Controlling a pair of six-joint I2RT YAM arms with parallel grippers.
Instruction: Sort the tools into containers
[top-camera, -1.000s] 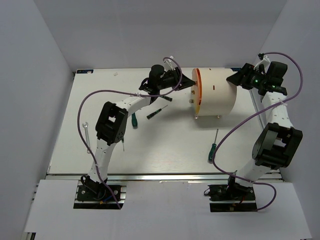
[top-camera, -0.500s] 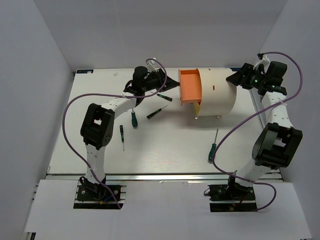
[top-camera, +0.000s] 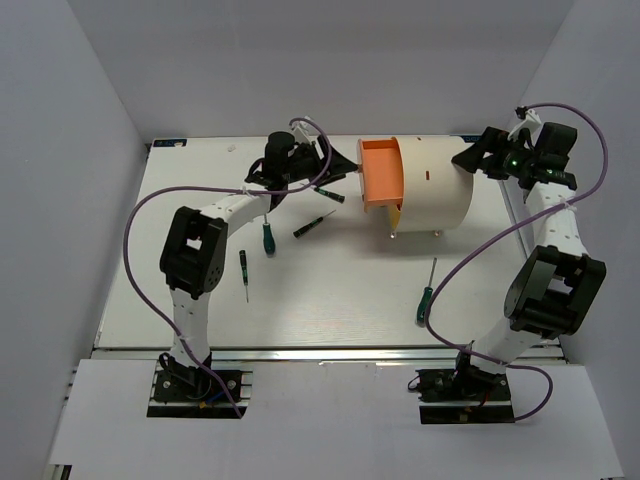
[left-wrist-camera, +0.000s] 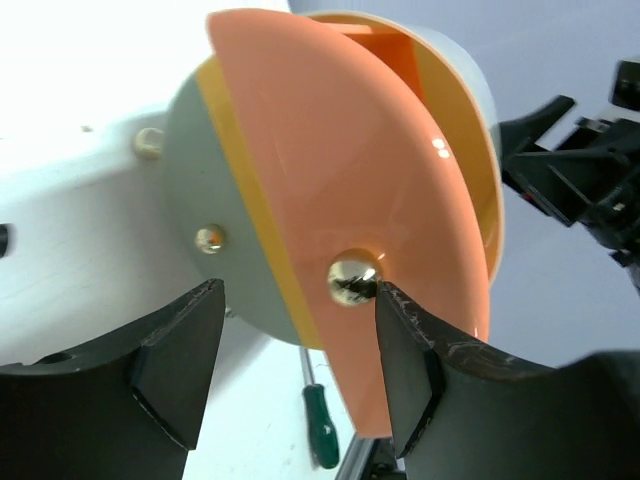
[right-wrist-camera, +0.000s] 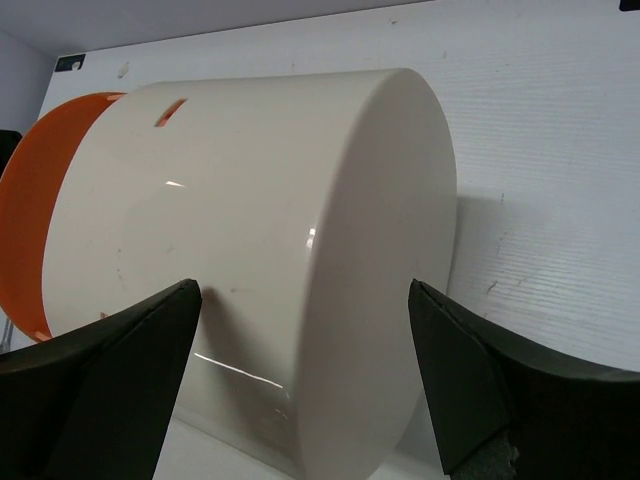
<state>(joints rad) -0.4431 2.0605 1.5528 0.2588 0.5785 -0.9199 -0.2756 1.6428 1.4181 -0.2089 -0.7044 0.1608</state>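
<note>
Left gripper: jaws now spread, nothing held. A second ago they were pinched on the brass knob. Knob now sits loose between them, close against one finger, not squeezed.

That knob belongs to the orange drawer, which was flush a second ago and now sticks out toward 9 o'clock from the white drum, open side up. The grey-green drawer beside it looks shut.

Right gripper: jaws have gone to full spread at the drum's 3 o'clock end, one each side of it, gripping nothing.

My read: opening step done, one container ready, picking is next.

No tool is sorted yet:
- Four screwdrivers lie at 6 to 8 o'clock of the left gripper, from nearest through and to farthest.
- A fifth lies at 6 o'clock of the drum.
- Wrench not visible, maybe under the left arm.

Room:
- Back wall is close at 12 o'clock.
- Drawer's lip is just at 3 o'clock of the left jaws, so back away toward 9 before dropping.
- Bare table toward 6 o'clock gives the most room.
- Right arm is crowded near the table's 3 o'clock edge.
</note>
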